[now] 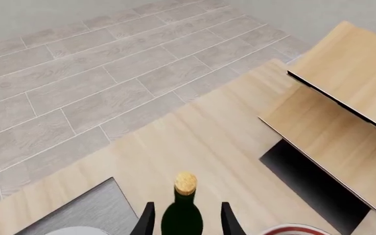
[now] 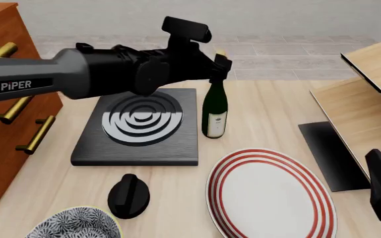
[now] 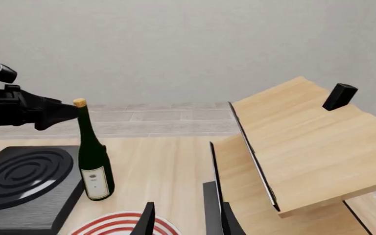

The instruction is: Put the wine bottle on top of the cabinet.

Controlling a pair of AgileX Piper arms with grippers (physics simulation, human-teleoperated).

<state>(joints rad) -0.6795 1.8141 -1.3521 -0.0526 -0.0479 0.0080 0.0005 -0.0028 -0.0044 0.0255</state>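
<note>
The left gripper (image 2: 218,67) straddles the neck of the wine bottle (image 2: 215,110), fingers (image 1: 146,220) on either side just below the cork; whether they actually clench the glass cannot be told. The bottle stands upright on the desk (image 2: 270,109), just beside the right edge of the dark burner slab (image 2: 137,129). Nothing is lifted yet: the whole carry to the top of the cabinet (image 2: 2,109), at the desk's left edge, remains. The slab lies between them. A striped plate (image 2: 270,193), black knob (image 2: 128,196) and patterned bowl (image 2: 75,225) sit nearer. The right gripper (image 3: 183,220) idles, released.
</note>
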